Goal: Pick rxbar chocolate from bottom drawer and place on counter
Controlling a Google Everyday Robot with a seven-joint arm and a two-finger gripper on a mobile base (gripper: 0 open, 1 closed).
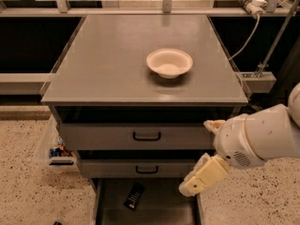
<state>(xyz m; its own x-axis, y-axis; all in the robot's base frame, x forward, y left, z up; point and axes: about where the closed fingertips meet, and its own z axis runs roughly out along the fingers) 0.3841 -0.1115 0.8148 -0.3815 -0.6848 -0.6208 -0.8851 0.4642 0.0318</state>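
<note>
The chocolate bar lies in the open bottom drawer, left of the jaws and slightly below them. The gripper hangs over that drawer's right edge, jaws spread wide, holding nothing. Above and beyond them, the table carries a bowl.

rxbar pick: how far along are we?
Done: the bottom drawer stands open, with the rxbar chocolate lying on its floor. In hand: the gripper hangs by the drawer's right edge, right of the bar and not touching it. Left: grasp, lift, and set it on the counter, which holds a bowl.
</note>
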